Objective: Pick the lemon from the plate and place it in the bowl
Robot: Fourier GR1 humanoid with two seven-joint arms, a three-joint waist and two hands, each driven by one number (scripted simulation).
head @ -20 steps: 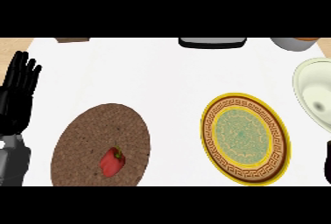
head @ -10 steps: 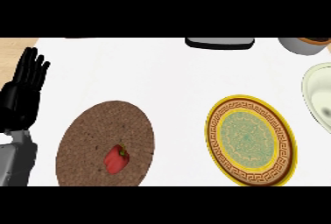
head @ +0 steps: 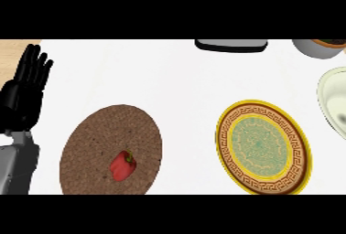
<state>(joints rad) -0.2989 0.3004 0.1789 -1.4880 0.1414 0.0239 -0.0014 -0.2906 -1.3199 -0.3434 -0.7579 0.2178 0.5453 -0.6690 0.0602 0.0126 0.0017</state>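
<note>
One Open Hand Resting, Red Item Lying on the Brown Plate

Only the left hand is showing, at the view's 9 o'clock edge. Its fingers are standing straight and pointing toward 12, holding and touching nothing. Its grey forearm is coming in below it at 7 o'clock.

The item on the brown speckled plate is looking like a red pepper with a small green stem, red rather than lemon-yellow. It is lying toward that plate's 5 o'clock.

The brown plate is sitting on the white counter at the view's 7 o'clock, near the hand but apart from it. A yellow-rimmed patterned plate is sitting at 4 o'clock, apart from the brown one.

A pale bowl is showing partly at the 3 o'clock edge, near the patterned plate. A dark flat object is sitting at 1 o'clock, and a grey pot is showing at 2 o'clock.
</note>
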